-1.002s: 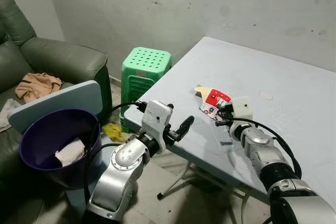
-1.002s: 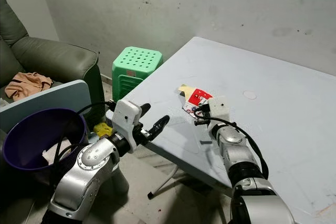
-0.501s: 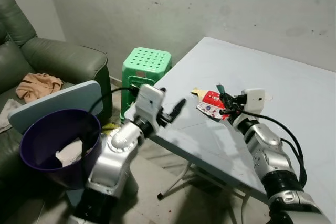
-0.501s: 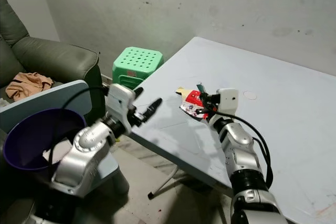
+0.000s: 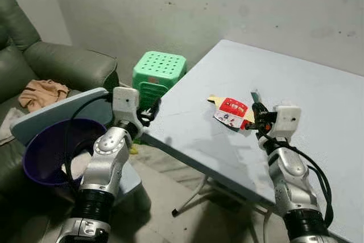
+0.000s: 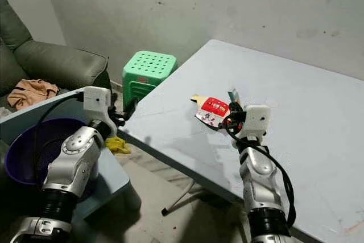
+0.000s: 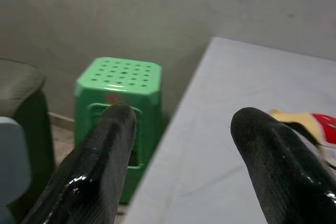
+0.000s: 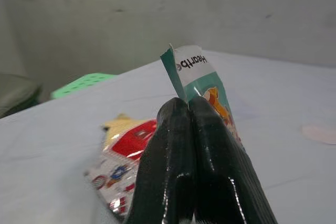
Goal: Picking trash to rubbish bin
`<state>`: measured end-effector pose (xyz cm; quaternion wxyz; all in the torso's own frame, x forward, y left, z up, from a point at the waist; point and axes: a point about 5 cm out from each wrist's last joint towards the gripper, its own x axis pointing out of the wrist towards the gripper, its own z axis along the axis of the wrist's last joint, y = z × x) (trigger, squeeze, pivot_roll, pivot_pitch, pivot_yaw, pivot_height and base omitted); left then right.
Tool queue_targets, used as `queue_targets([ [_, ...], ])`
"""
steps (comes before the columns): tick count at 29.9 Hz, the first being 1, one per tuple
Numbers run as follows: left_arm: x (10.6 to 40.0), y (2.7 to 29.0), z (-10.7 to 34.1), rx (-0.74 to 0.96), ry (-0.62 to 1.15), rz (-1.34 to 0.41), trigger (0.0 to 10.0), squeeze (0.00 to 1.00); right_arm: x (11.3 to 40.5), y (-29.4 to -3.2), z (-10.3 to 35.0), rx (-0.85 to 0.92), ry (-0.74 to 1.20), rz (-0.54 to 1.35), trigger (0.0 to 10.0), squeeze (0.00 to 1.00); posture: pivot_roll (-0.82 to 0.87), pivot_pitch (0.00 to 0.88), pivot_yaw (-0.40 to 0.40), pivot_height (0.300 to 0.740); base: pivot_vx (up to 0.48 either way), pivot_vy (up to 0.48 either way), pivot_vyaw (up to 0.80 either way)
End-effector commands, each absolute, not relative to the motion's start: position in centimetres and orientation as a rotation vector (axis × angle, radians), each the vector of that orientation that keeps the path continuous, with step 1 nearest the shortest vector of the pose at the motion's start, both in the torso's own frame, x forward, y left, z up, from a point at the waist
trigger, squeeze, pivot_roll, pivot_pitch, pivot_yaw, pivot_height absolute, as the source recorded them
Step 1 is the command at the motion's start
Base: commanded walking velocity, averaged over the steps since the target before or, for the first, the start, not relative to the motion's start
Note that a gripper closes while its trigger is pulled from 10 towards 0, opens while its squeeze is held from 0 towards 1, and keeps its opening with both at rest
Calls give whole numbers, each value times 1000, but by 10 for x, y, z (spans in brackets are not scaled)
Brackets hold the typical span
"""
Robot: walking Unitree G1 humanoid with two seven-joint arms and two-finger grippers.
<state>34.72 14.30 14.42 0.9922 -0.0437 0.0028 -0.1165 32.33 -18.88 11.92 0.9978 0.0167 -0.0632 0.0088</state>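
Right wrist view: the right pincer [image 8: 190, 109] is seen clenched on a teal wrapper [image 8: 202, 80], held upright at centre frame just above the pale bench [image 8: 294, 93], with a red-and-white packet [image 8: 123, 153] lying on the bench at lower left. In the left eye view the left pincer [image 5: 152, 108] is held at the bench's near-left edge, centre-left of frame, its fingers [image 7: 100, 156] spread and released. A purple rubbish bin [image 5: 42, 160] is seen at lower left, below a green stool [image 5: 158, 72].
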Motion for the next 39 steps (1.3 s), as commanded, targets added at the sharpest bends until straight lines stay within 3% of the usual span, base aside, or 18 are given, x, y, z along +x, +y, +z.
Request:
queue_targets([
  [1, 353, 147, 155, -102, -37, -214, 10000, 0, 322, -190, 128, 1, -171, -16, 10000, 0, -7, 0, -26, 740, 0, 0, 0],
  [8, 351, 148, 155, -51, -85, -164, 10000, 0, 309, -184, 130, -49, -233, -58, 10000, 0, -10, 0, -22, 740, 0, 0, 0],
  [16, 330, 147, 141, -141, -88, -210, 10000, 0, 284, -180, 123, -58, -205, -71, 10000, 0, -22, 0, -14, 740, 0, 0, 0],
  [39, 337, 151, 144, -87, -80, -178, 10000, 0, 289, -176, 128, -99, -170, -59, 10000, 0, -12, 0, -31, 740, 0, 0, 795],
])
